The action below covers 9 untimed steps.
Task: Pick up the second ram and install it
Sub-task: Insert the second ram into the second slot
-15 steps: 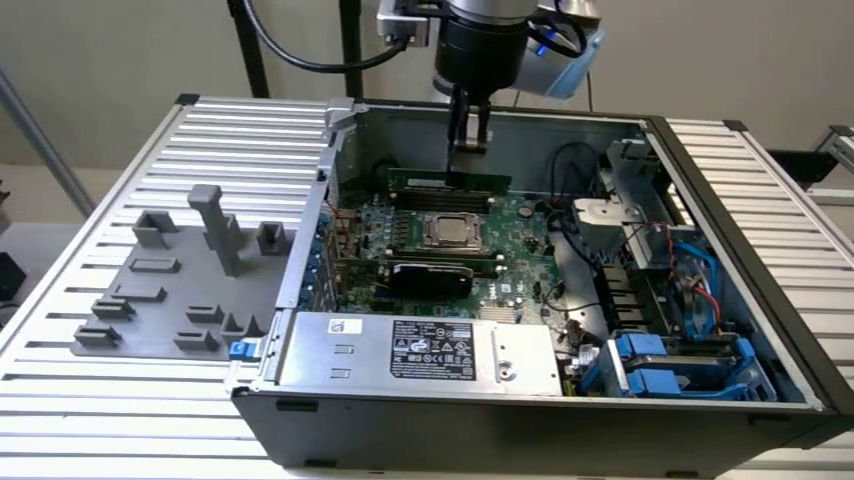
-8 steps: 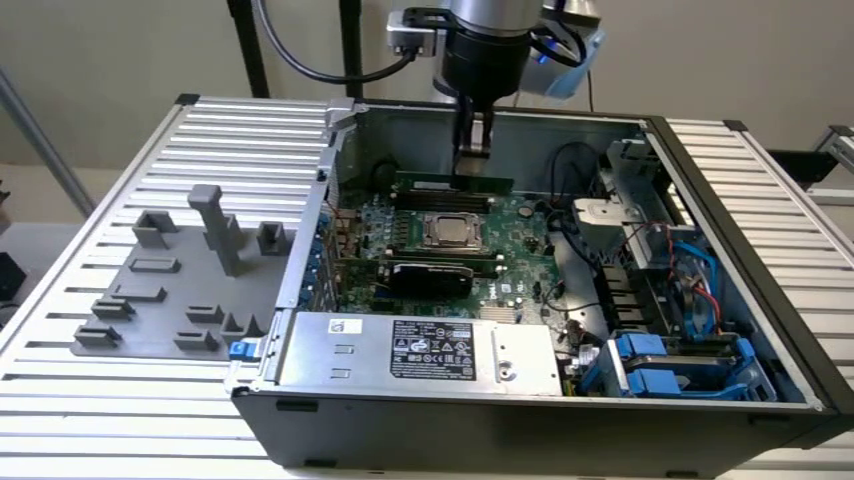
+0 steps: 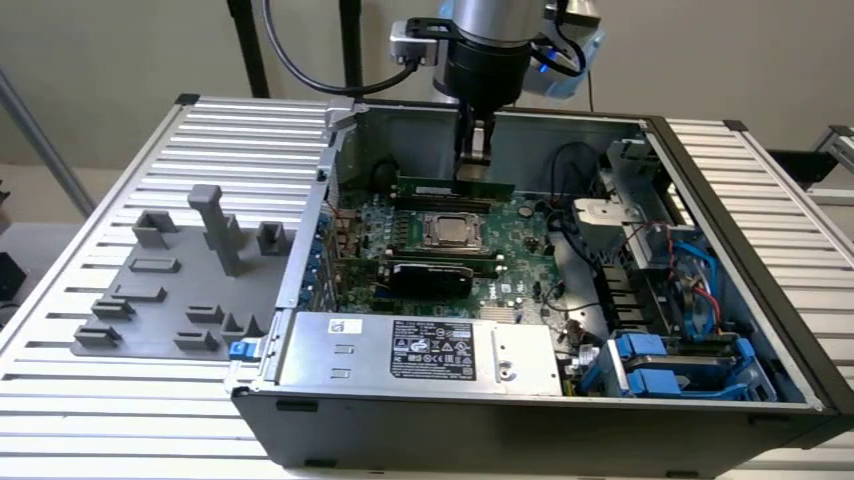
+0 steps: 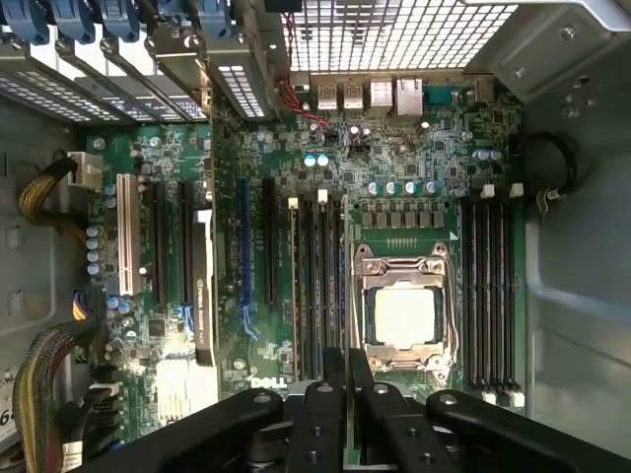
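The second ram (image 3: pixel 434 189), a long green memory stick, is held on edge inside the open computer case (image 3: pixel 747 260). It hangs over the near side of the CPU socket (image 3: pixel 451 231), well above the black memory slots (image 4: pixel 317 286). My gripper (image 3: pixel 474 165) comes down from above and is shut on the stick's upper edge near its middle. In the wrist view the black fingers (image 4: pixel 320 414) pinch a thin strip seen edge-on, the second ram (image 4: pixel 347 379), in line with the slots beside the CPU socket (image 4: pixel 404 315). The stick touches no slot.
A grey fixture plate (image 3: pixel 167 290) with plastic blocks lies at the exterior view's left of the case. The power supply (image 3: pixel 414 350) fills the near side. Cables and blue drive bays (image 3: pixel 667 360) crowd the exterior view's right. A second bank of memory slots (image 4: pixel 490 291) lies past the socket.
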Available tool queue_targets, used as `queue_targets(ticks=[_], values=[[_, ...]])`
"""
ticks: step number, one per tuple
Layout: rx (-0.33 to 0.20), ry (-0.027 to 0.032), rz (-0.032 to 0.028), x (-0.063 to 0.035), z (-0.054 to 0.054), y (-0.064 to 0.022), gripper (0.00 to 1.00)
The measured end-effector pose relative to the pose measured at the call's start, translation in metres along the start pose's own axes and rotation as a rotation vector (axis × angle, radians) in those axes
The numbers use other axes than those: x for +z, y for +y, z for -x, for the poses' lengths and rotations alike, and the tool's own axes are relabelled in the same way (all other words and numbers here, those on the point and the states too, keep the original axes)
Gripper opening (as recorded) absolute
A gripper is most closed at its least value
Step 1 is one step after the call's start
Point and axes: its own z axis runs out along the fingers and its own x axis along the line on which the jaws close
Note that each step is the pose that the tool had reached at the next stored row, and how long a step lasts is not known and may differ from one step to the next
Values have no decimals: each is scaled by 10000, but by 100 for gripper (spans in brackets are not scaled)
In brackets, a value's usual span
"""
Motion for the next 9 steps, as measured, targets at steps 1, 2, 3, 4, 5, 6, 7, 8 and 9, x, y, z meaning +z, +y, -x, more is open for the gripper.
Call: queue_targets(ticks=[1,2,3,4,5,6,7,8,9], values=[[0,-1,2,1,0,0,0],[-1,0,4,0,0,0,0],[-1,-1,4,1,0,0,0],[-1,0,5,0,0,0,0],[0,-1,5,1,0,0,0],[0,0,6,0,0,0,0],[0,-1,6,1,0,0,0],[0,0,7,0,0,0,0],[0,0,7,0,0,0,0]])
